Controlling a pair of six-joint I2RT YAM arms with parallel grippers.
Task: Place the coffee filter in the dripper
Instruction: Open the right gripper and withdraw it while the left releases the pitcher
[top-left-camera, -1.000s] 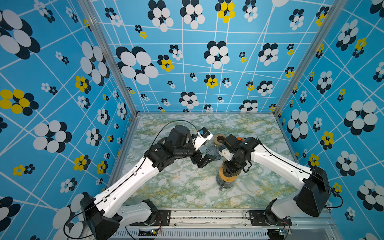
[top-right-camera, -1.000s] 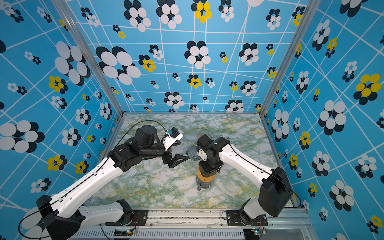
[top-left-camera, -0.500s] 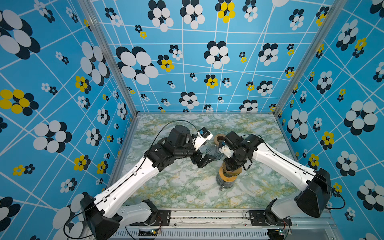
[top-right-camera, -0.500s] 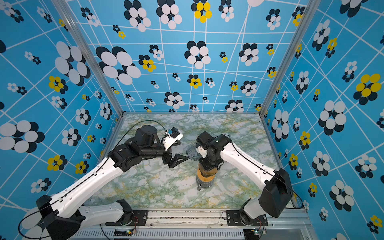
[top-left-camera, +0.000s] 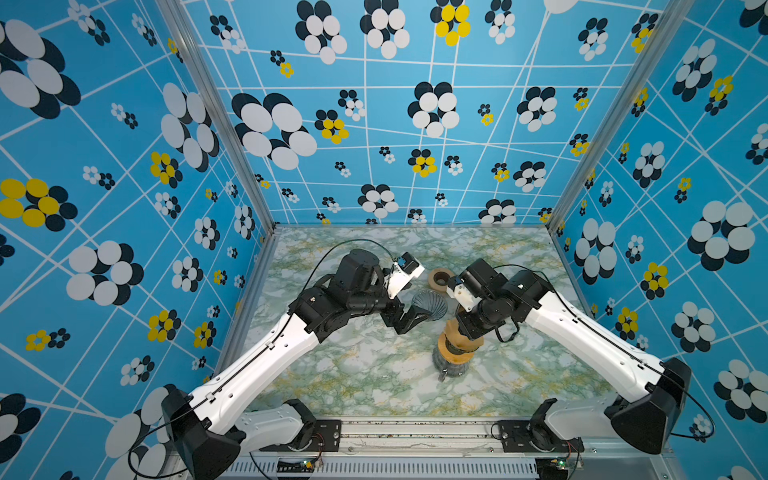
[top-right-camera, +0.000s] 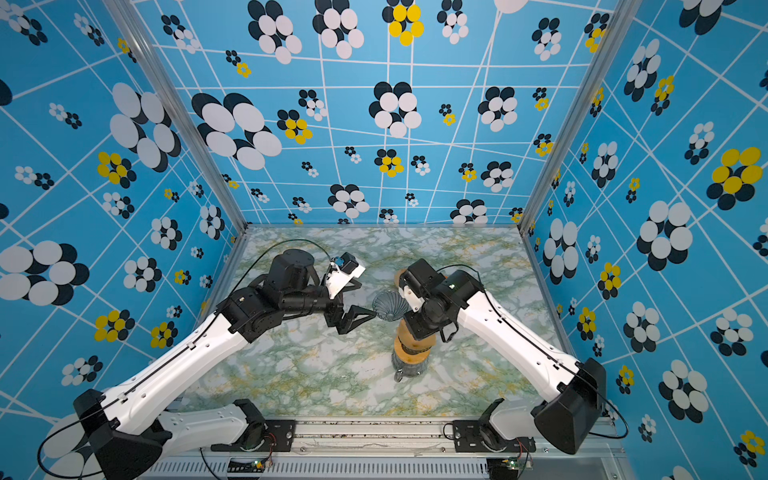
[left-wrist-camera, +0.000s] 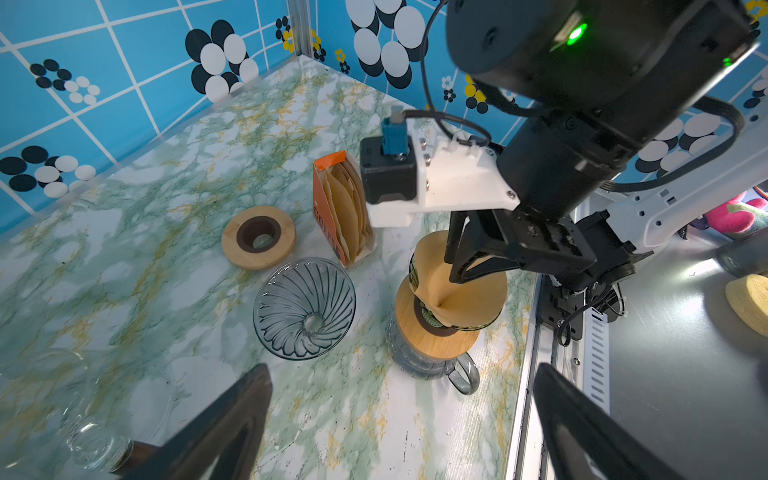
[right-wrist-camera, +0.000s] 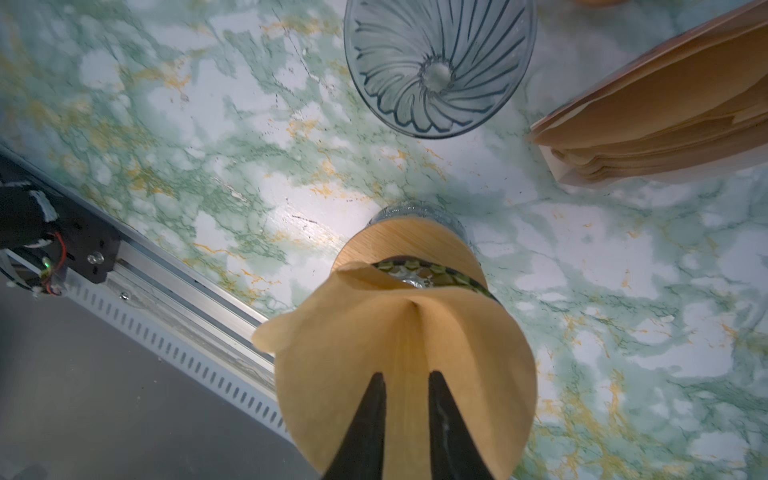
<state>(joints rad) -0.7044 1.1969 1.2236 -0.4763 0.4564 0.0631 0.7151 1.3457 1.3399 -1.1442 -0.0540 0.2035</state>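
One legible marking is found. In the left wrist view, dark capital letters are printed down the narrow orange side panel of the filter carton (left-wrist-camera: 328, 226), which is stood upright on the bench (left-wrist-camera: 124, 270). The letters "COFFE" are read from top to bottom. The rest of the word runs toward the lower edge of the panel and cannot be made out. In the right wrist view the carton is seen from its open side, and no print can be read there.
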